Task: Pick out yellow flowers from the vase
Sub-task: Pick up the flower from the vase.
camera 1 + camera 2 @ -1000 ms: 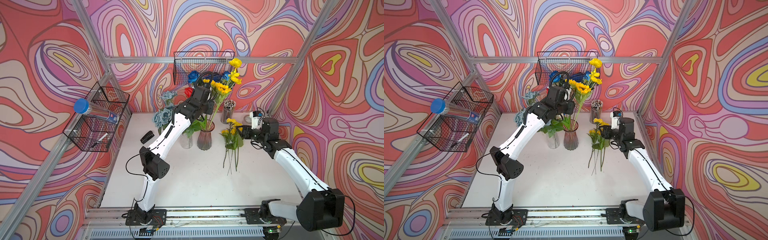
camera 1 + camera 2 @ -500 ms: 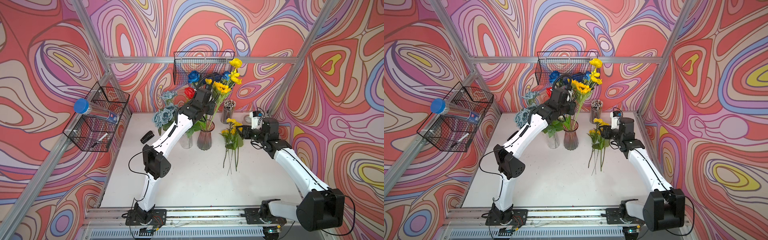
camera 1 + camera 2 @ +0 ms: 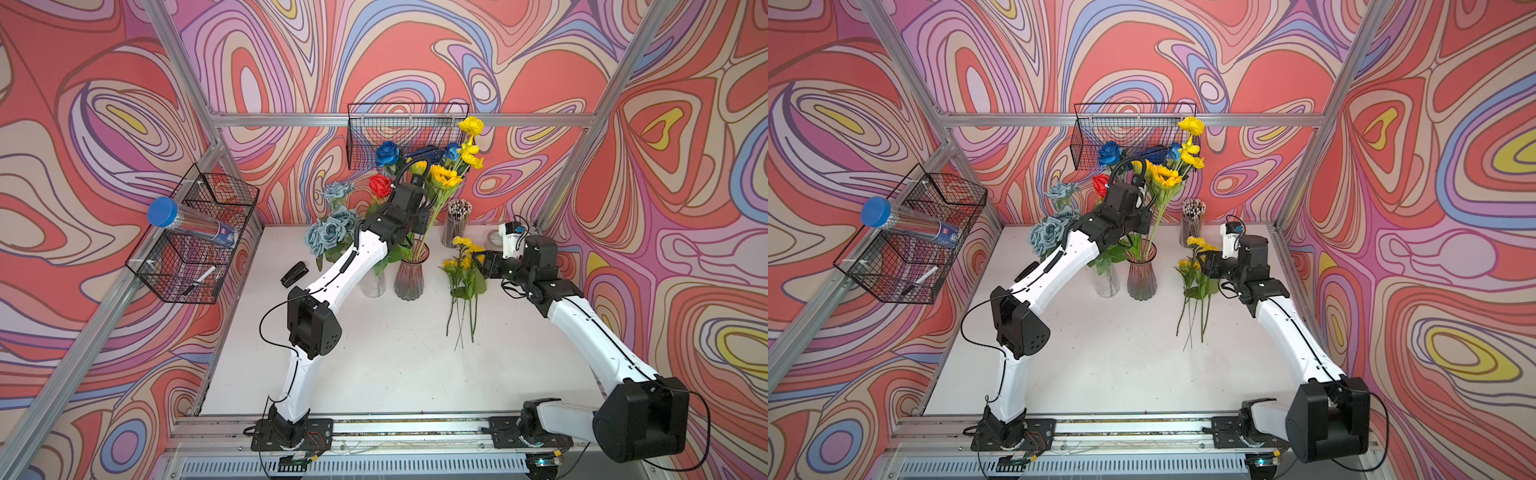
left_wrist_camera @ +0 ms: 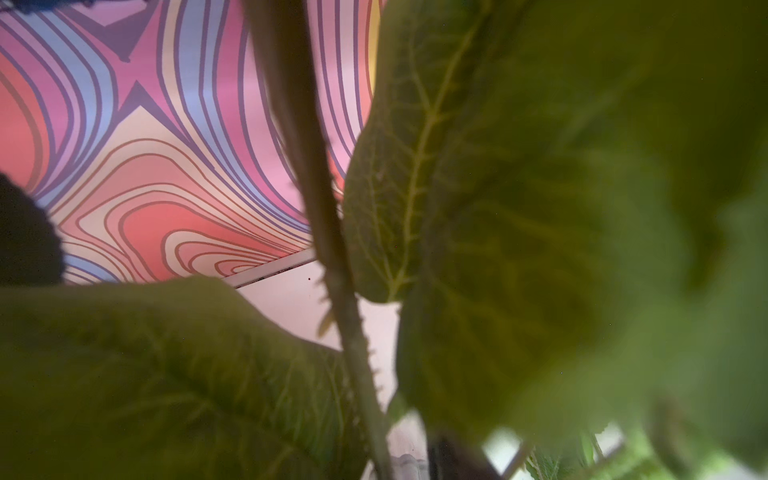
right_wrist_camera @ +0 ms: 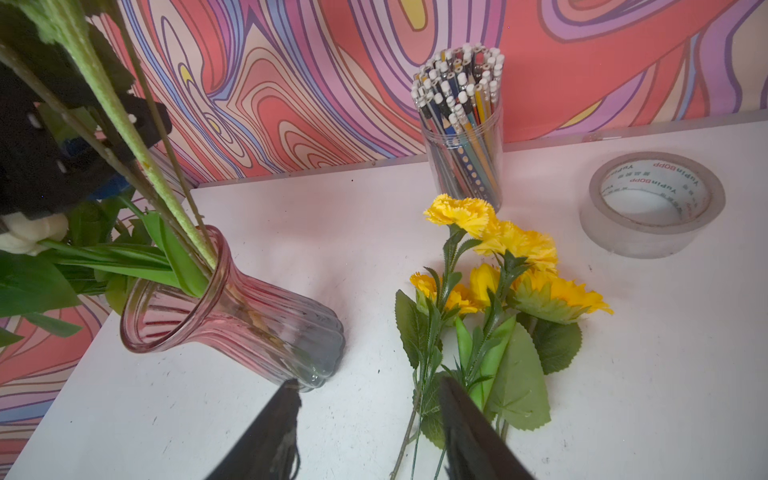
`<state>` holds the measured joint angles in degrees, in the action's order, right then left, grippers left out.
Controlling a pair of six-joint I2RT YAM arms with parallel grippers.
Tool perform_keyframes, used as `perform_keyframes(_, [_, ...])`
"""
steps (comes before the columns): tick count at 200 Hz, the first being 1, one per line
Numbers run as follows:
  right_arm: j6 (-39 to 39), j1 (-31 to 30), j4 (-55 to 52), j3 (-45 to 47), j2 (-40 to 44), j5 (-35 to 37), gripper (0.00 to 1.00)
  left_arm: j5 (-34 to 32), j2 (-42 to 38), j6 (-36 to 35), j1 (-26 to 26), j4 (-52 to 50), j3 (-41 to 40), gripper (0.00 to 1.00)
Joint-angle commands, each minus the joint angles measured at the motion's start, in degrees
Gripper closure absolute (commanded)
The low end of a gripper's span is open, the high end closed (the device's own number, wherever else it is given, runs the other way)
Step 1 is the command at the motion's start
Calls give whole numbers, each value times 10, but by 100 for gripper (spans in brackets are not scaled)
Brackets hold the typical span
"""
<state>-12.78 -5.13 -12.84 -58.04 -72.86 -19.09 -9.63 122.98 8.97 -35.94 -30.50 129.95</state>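
Left arm is stretched in among the stems above the pink ribbed vase (image 3: 409, 277), which stands upright on the white worktop (image 3: 395, 365). Left pincer (image 3: 419, 219) is buried in foliage; it is partly open, but whether it is closing cannot be told. Its wrist view is filled by blurred green leaves (image 4: 457, 187) and one prickly stem (image 4: 328, 232) close to the lens.

Yellow flowers (image 3: 448, 179) stand in the vase, sunflowers lower and ruffled heads higher, leaning toward the wire basket (image 3: 407, 133) on the back wall. A blue rose (image 3: 387, 153) and a red rose (image 3: 380, 185) are near them.

Loose yellow bunch (image 5: 498, 266) lies flat on the worktop beside the vase, heads toward the pencil jar (image 5: 461, 166), with a tape roll (image 5: 652, 208) nearby.

Right pincer (image 5: 368, 386) hangs released, nothing between its jaws, well above the worktop on the far side of the bunch from the vase.
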Motion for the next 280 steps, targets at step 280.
perform_keyframes(280, [-4,-2,10,1,2,-30,42,198,-324,-17,-1,308,-289,100])
